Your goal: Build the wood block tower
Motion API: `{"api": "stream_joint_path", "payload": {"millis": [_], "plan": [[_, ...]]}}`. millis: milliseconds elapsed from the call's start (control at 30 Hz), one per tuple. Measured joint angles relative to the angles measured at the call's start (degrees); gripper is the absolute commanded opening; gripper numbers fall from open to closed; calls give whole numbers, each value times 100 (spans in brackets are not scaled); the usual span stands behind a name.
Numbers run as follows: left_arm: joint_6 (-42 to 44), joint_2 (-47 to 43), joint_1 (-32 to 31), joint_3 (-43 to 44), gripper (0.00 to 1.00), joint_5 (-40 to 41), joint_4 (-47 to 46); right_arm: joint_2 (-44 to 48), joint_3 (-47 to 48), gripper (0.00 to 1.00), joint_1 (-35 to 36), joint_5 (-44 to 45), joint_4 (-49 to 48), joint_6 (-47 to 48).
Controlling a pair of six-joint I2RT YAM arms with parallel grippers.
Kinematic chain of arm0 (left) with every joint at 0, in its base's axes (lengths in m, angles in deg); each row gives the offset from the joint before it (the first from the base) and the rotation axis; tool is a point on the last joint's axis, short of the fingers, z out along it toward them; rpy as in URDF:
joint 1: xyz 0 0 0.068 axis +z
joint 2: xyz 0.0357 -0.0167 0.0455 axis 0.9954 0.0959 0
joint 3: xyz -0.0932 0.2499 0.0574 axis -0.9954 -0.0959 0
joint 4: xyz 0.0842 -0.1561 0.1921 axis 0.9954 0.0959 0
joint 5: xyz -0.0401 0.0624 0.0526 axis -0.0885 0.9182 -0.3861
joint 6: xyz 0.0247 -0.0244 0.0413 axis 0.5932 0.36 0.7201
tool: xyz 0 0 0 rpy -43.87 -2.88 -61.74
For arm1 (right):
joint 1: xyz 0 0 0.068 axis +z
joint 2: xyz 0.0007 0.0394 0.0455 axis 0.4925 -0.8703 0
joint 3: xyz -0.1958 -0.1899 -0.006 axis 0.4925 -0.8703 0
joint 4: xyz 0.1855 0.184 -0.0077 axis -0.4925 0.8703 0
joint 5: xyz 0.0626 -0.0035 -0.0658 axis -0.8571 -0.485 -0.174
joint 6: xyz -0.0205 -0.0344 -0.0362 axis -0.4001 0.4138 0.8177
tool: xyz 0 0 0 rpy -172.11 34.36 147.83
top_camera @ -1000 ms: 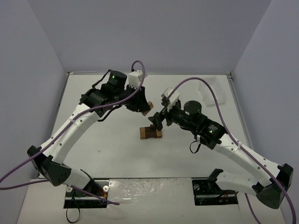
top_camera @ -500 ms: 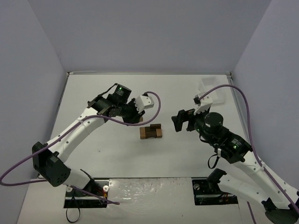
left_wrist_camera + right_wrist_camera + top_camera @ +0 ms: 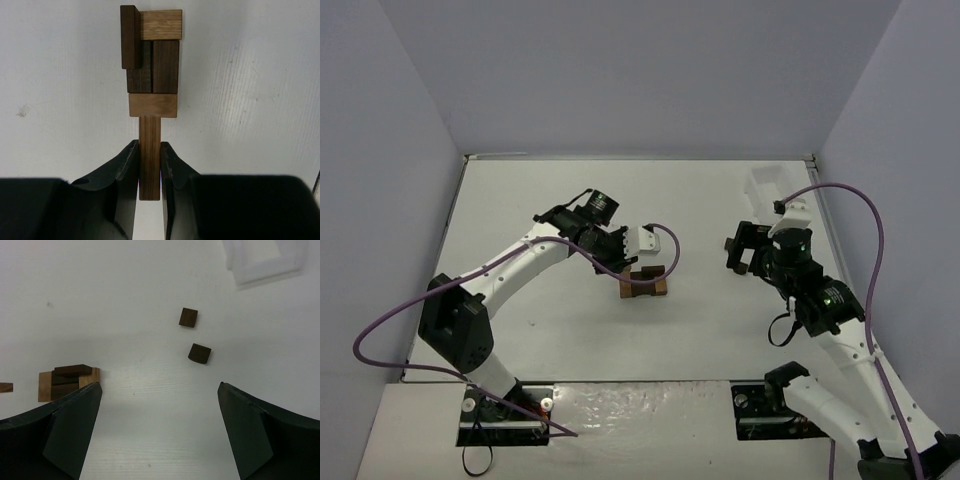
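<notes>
Left end effector (image 3: 149, 146) swung to compact dark-brown-and-tan wooden block stack (image 3: 152, 65), clenched on slim tan wooden block (image 3: 149, 132); right end effector (image 3: 160, 386) withdrawn right, released. Placement judged next.

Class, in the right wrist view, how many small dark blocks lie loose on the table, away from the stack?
2. The upper dark block lies nearer the white tray; the lower dark block lies just below it, apart. Others may be hidden beyond this view.
</notes>
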Motion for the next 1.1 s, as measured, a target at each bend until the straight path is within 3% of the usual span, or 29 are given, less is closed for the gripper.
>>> {"api": "stream_joint_path", "payload": {"millis": [267, 633, 1100], "plan": [[58, 41, 0, -467, 1, -36, -918, -688, 0, 100, -1381, -966, 148, 247], [53, 552, 0, -590, 5, -240, -1477, -1423, 139, 100, -1533, -1473, 175, 526], [-36, 916, 71, -534, 5, -282, -1623, -1479, 223, 100, -1537, -1572, 172, 649]]}}
